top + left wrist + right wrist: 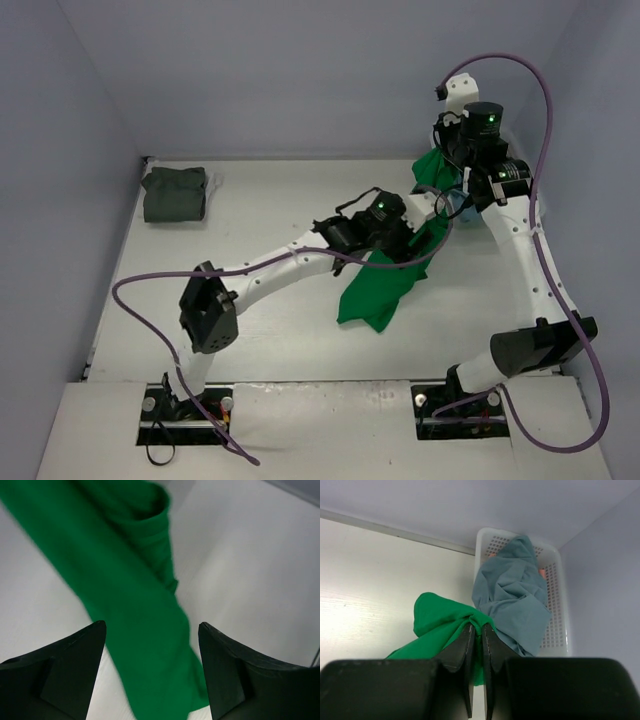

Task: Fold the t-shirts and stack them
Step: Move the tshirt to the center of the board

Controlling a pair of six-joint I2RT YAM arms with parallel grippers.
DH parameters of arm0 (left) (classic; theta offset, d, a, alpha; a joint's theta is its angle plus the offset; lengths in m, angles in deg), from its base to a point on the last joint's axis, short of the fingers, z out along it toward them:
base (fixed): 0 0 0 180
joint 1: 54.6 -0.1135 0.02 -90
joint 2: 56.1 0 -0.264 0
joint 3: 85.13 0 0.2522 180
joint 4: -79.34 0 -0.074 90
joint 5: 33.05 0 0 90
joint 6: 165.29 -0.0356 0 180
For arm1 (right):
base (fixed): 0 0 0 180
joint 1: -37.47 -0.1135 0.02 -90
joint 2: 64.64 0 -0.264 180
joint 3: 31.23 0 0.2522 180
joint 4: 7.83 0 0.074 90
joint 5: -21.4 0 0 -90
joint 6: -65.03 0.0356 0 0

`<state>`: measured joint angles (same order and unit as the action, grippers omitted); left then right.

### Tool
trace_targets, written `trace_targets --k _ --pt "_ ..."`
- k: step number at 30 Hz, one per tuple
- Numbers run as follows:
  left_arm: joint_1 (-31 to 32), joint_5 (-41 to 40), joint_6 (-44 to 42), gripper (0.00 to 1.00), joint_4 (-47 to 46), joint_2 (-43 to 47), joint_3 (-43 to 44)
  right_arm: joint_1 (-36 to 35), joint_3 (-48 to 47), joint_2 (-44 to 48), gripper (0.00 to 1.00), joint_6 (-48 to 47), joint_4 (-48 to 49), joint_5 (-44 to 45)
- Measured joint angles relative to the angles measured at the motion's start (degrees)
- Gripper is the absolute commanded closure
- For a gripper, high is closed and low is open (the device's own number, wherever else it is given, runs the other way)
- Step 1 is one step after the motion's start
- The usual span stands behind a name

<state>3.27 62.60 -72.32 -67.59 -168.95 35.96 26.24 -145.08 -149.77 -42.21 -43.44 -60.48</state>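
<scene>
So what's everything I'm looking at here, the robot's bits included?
green t-shirt: one, bright green, bunched at one end, trailing across the middle of the table
dark t-shirt: one, olive-grey, folded, far left corner of the table
blue t-shirt: one, dusty blue, heaped in the basket
basket: one, white perforated plastic, far right corner
table: one, pale grey
left pincer: one, black, open above the green t-shirt
right pincer: one, black, shut on the green t-shirt's bunched end
</scene>
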Motion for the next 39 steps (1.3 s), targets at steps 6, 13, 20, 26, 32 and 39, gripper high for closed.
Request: trace_targets --k 6,13,20,26,32,39 --pt "5.4 -0.2 4.9 0.31 -0.3 -9.6 10.1 0.0 -0.1 -0.2 1.0 1.0 -0.5 -1.6" --pt "10.7 -9.6 4.2 0.31 -0.1 -16.1 18.5 0.0 -0.1 -0.3 1.0 2.1 -0.6 -3.4" --pt "12.0 -22.6 -3.4 0.31 -4.1 -25.0 27.3 0.1 -0.1 -0.2 1.0 2.4 -1.2 -5.2" --pt "12.0 -32.6 -15.0 0.31 -9.9 -32.1 29.1 0.4 0.0 0.5 1.0 2.5 -2.2 -6.6" --pt "12.0 -37.9 -23.2 0.35 -13.7 -35.0 29.0 0.8 0.3 1.0 1.0 2.8 -2.5 -7.1" --pt "12.2 -42.0 -31.5 0.37 -21.7 -34.9 28.2 1.4 1.0 1.1 1.0 2.9 -2.6 -7.3"
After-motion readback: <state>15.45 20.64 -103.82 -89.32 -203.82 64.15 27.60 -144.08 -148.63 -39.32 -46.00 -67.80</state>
